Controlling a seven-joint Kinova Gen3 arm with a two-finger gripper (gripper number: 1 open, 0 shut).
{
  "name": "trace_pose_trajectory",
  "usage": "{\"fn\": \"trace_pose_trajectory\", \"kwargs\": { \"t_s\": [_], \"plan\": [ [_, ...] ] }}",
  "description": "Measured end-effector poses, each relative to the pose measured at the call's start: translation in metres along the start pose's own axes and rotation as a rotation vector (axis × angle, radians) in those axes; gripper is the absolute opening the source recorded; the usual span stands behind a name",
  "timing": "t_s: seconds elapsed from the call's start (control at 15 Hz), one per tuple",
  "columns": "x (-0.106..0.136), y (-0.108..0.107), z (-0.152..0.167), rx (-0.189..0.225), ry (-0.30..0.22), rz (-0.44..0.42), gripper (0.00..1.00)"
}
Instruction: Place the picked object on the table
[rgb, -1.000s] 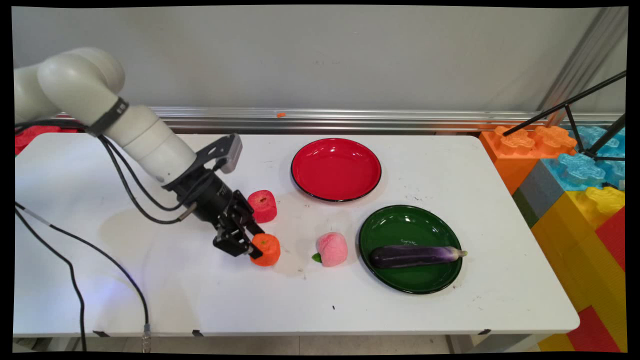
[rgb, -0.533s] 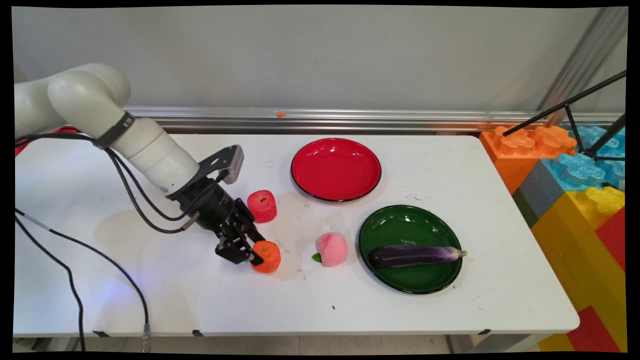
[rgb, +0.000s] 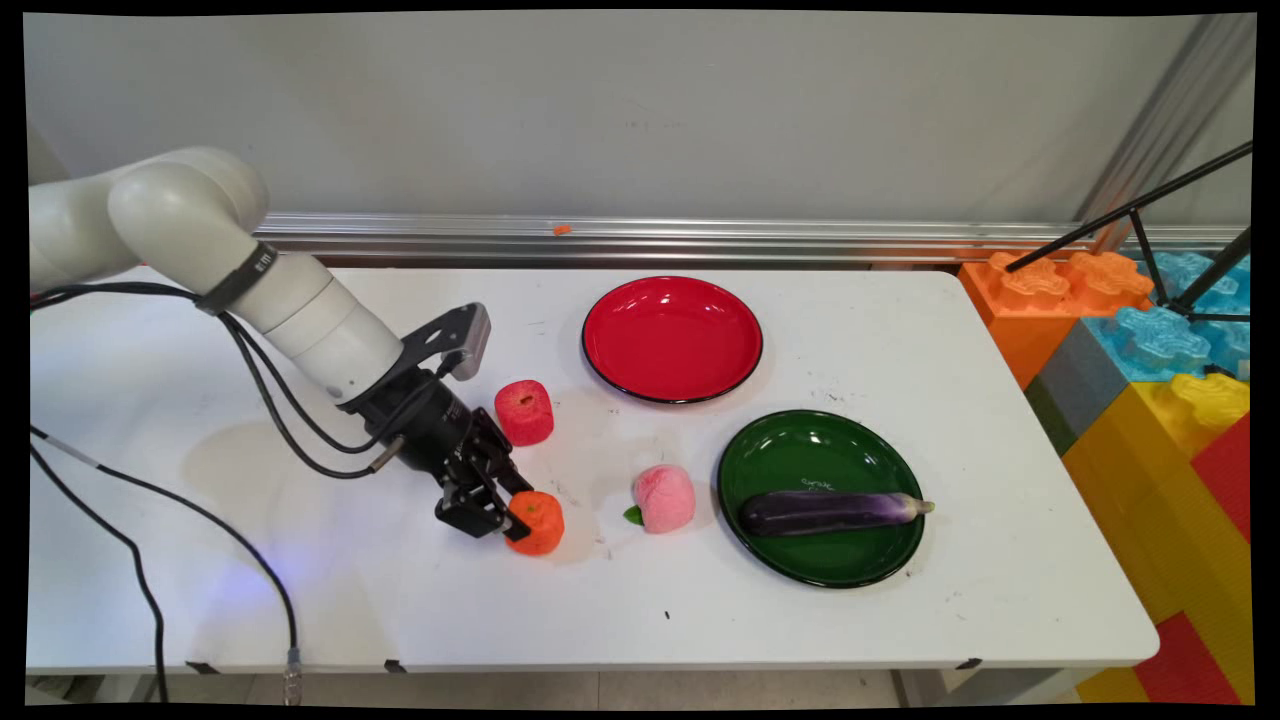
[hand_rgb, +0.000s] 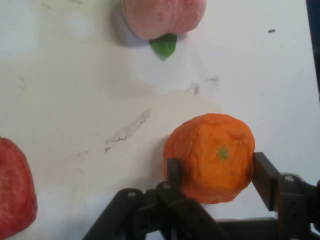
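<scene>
A: Since the earlier frames the hand (rgb: 512, 517) has sunk lower and eased rightward — the orange (rgb: 537, 522) shifted slightly with it.

B: Grip state? The fingers (hand_rgb: 263, 178) close on the orange's flanks, holding it on the desk (rgb: 400, 600) left of the peach (rgb: 664, 497).

A: Risk — its soft, round body could squirt free under an off-centre squeeze.

B: Orientation: no real long axis; the stem dimple faces upward.

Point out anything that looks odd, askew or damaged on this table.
Nothing is spilled or broken. Dark scuff marks streak the white table near the orange, which sits between the gripper jaws. The eggplant lies across the green plate.
</scene>
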Motion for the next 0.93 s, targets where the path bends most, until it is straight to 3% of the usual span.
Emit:
{"fn": "trace_pose_trajectory", "kwargs": {
  "t_s": [0.73, 0.8, 0.93],
  "plan": [
    [-0.012, -0.002, 0.006, -0.005, -0.007, 0.0, 0.0],
    [-0.013, -0.002, 0.005, -0.008, -0.007, 0.005, 1.0],
    [-0.014, -0.002, 0.004, -0.011, -0.008, 0.013, 1.0]
  ]
}}
